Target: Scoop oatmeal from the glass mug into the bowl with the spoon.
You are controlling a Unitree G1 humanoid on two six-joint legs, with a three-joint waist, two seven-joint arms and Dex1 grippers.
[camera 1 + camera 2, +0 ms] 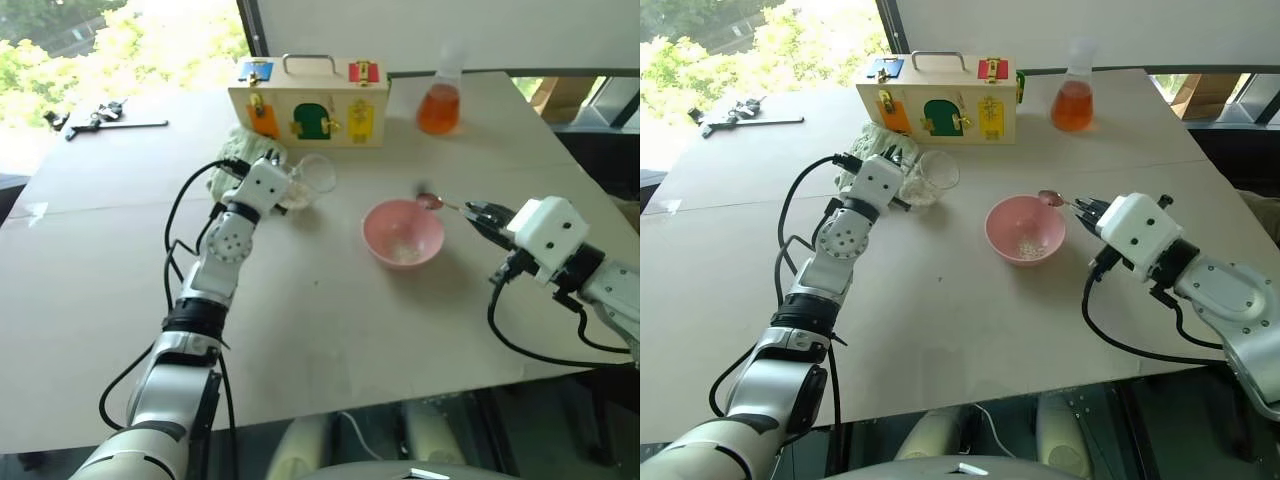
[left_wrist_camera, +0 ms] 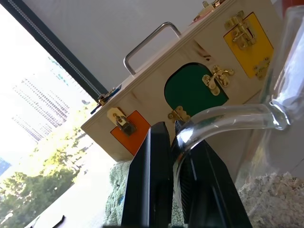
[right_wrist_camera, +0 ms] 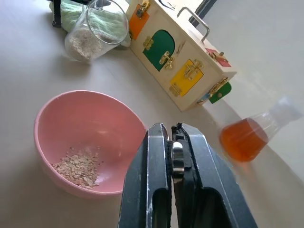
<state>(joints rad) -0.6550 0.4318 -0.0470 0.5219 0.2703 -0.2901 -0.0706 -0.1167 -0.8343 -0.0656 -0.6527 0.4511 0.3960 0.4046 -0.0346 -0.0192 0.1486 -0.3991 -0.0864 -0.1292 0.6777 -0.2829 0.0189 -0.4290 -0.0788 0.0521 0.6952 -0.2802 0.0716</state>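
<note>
The right claw (image 1: 1086, 208) is gripping the spoon (image 1: 1055, 199) by its thin, slippery handle, its scoop probably empty just beyond, over the bowl (image 1: 1025, 229) rim. The left claw (image 1: 275, 165) is pinching the fragile mug (image 1: 308, 180) handle.

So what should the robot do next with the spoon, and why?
Probably carry the spoon back to the glass mug for another scoop. The right gripper holds it beside the bowl, where some oatmeal already lies. The left gripper pinches the mug's handle, and the mug holds more.
</note>
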